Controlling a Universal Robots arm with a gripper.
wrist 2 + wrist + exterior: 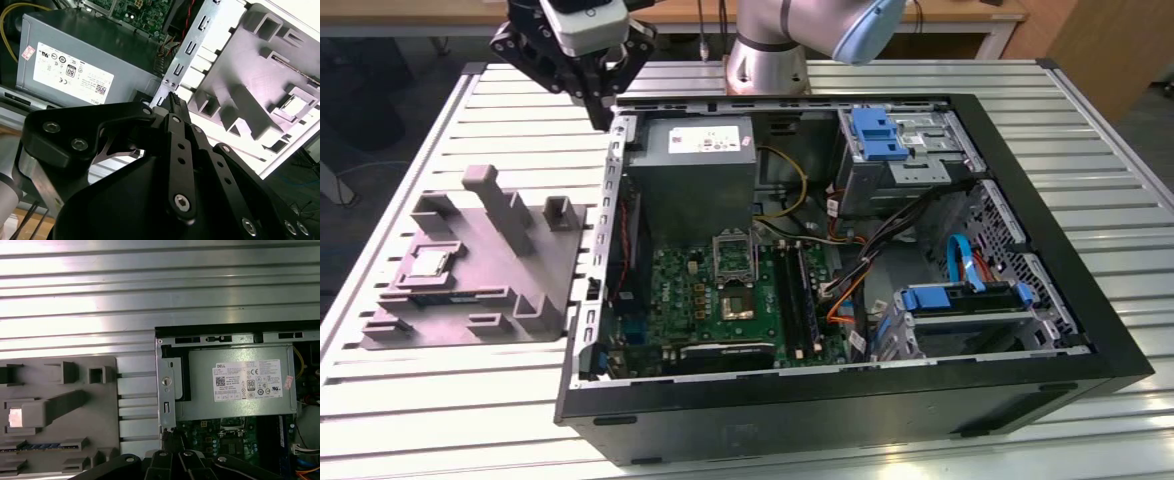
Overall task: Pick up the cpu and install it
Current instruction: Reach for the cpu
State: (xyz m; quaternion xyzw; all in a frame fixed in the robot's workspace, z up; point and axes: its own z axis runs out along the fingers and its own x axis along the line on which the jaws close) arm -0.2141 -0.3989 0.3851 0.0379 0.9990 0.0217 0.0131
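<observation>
The gripper (599, 114), with its fingers squeezed together and holding nothing, hangs at the far left corner of the open computer case, and the cpu (430, 262) lies flat on the grey holder block, well apart from the gripper.

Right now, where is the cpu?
The cpu sits in a recess of the grey holder block on the exterior view's left, beside the open computer case and apart from the gripper.
</observation>
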